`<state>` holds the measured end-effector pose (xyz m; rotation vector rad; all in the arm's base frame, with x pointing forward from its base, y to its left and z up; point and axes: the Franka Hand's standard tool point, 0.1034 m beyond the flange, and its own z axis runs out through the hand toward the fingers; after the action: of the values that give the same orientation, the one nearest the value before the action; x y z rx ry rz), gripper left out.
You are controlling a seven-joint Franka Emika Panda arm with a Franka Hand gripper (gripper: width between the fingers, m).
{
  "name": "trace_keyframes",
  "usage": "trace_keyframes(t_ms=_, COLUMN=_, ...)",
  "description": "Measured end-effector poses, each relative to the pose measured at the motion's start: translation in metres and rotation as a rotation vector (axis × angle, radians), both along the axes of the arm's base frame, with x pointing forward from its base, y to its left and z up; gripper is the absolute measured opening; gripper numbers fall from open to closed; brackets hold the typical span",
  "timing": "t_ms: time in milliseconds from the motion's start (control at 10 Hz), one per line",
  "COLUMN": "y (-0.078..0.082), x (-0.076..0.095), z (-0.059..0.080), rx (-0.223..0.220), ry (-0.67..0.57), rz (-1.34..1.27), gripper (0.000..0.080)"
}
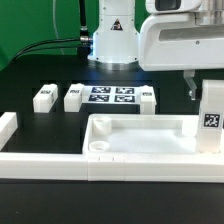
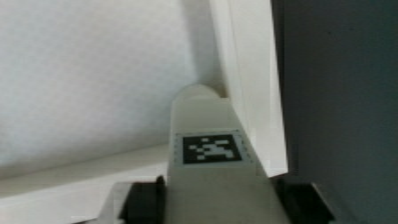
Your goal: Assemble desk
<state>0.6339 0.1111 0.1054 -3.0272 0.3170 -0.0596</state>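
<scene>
While the gripper (image 2: 217, 197) clamps a leg (image 2: 214, 125) upright at a corner of the top (image 1: 140, 152), likely to seat it there, three spare legs (image 1: 74, 97) wait beyond the top.

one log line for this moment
end effector: shut on held leg | held leg: upright at desk top corner, exterior view's right | loose legs: three beside marker board

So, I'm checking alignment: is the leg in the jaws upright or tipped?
Upright: the leg shows vertical edges between the jaws, at the exterior view's right end of the desk top.
</scene>
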Motion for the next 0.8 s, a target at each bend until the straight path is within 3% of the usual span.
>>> trace_keyframes(t_ms=300, y=-0.0003, x=0.0, z=-0.0001, rx=0.015, ry=0.006, rz=-0.121, gripper=0.0291)
trace_keyframes(t_ms=800, y=0.0087, x=-0.0057, z=-0.0012, rx=0.09, ry=0.033, rz=-0.815, gripper=0.0291)
